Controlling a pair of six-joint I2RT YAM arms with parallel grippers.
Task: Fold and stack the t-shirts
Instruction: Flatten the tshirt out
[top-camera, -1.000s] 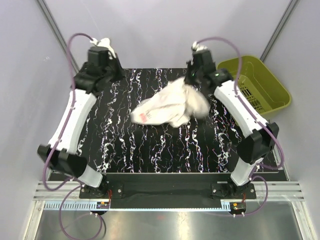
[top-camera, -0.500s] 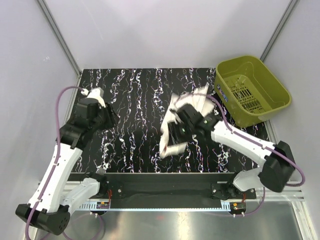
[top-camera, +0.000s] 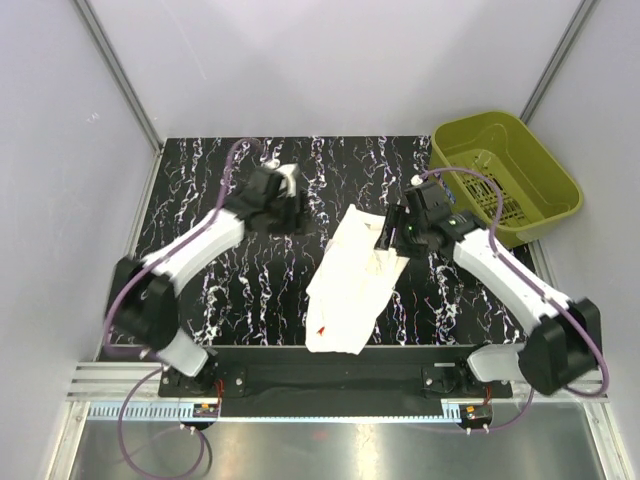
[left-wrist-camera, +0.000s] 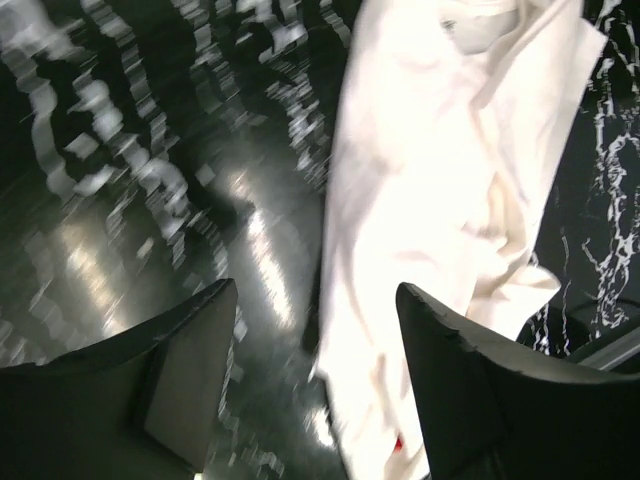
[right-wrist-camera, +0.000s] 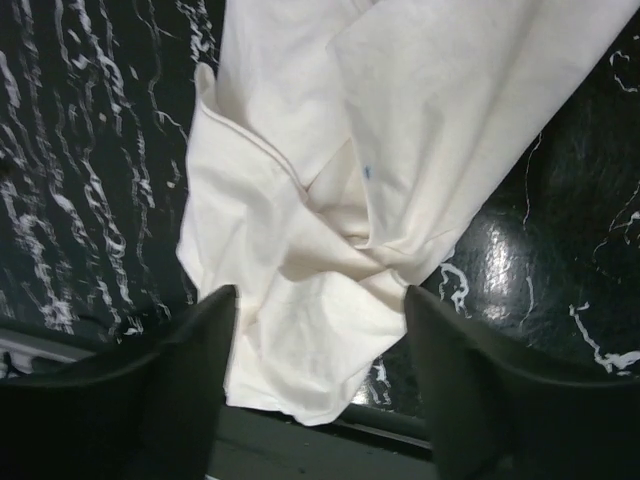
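1. Your left claw (left-wrist-camera: 312, 300): released, fingers spread, nothing between them. It hangs over the black marbled surface (top-camera: 200, 170), well apart from the green basket (top-camera: 480, 120), beyond the t-shirt from it.
2. Your right claw (right-wrist-camera: 320, 300): released, wide and empty. It hangs above the shirt's end nearest the basket, between cloth and basket.
3. T-shirt (top-camera: 350, 285): off-white, rumpled into a long strip, lying free on the surface near the basket without touching it. A speck of red print (top-camera: 320, 328) shows at the end farthest from the basket.
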